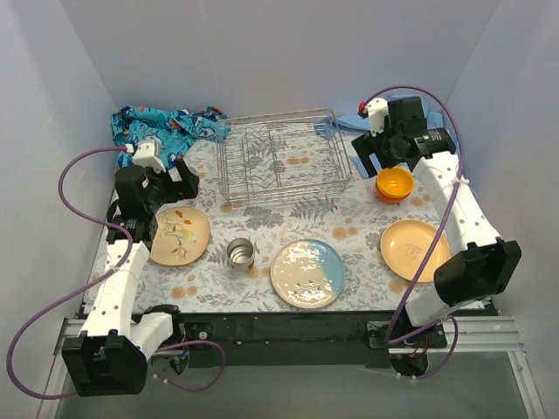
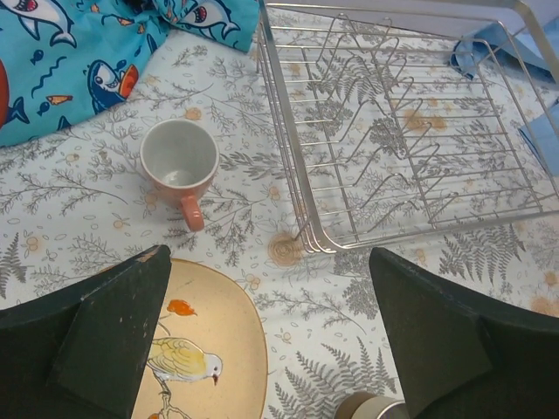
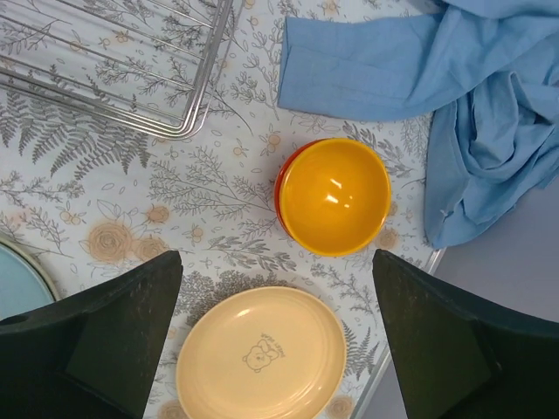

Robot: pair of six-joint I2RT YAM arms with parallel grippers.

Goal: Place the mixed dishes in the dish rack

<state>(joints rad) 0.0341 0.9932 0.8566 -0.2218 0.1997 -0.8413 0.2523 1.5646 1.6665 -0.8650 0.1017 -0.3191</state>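
Both arms are raised over the fern-print table cover (image 1: pixel 349 218).

Left gripper (image 2: pixel 269 262): jaws spread wide, nothing between them. It hangs over the far rim of the tan plate with the bird and floral motif (image 2: pixel 210 349). Past that plate the pinkish mug (image 2: pixel 179 161) stands upright, mouth up, handle toward the camera. It sits between the shark-print blue cloth (image 2: pixel 79 61) and the near left corner of the dish rack (image 2: pixel 410 140), touching neither. The rim of the small steel cup (image 2: pixel 371 406) just shows at the bottom edge of the left wrist view.

Right gripper (image 3: pixel 275 262): jaws also released and wide, holding nothing. It hovers near the orange bowl (image 3: pixel 334 196), which is nested in the red bowl (image 3: pixel 281 188); only a sliver of red shows along the left rim. The plain light-blue cloth (image 3: pixel 454 96) lies crumpled just beyond and to the right of the bowls; I cannot tell whether it touches them. The yellow-orange plate (image 3: pixel 262 353), with a small bear print at its centre, lies flat on the near side of the bowls and apart from them.

From the top view, the rack sits at the far middle of the table. The cream-and-light-blue plate (image 1: pixel 307 273) lies flat at near centre, with the steel cup just to its left. Every dish I can see is on the table, outside the rack.
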